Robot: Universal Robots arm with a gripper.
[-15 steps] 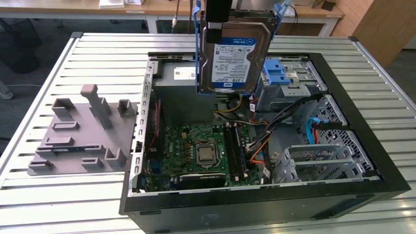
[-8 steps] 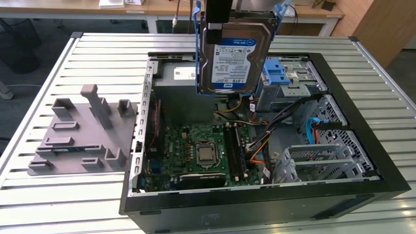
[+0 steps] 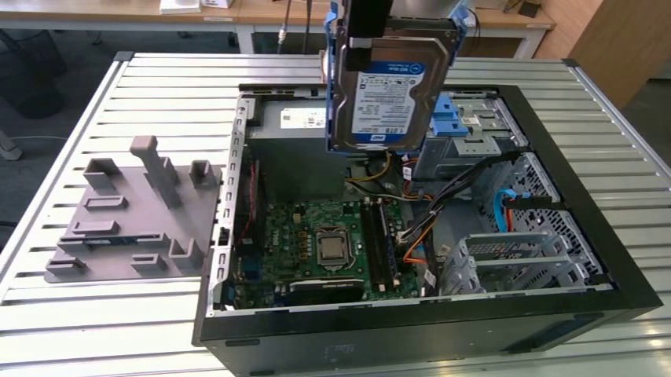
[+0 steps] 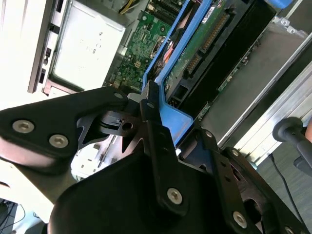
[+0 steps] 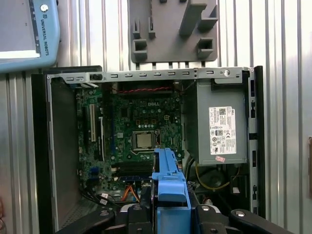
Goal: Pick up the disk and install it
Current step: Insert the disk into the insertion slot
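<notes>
1. The disk (image 3: 386, 93) hangs in the air over the open computer case (image 3: 618, 259), just above the power supply (image 3: 298, 129).
2. Its long axis is nearly upright. The label faces the exterior view, and the connector edge apparently points up.
3. The gripper (image 4: 155, 109) has its fingers pinched narrowly on the disk's blue side rail (image 5: 168, 180).

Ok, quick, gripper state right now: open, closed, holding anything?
Gripper: shut on the disk, holding it upright by its blue side rails above the open computer case.
</notes>
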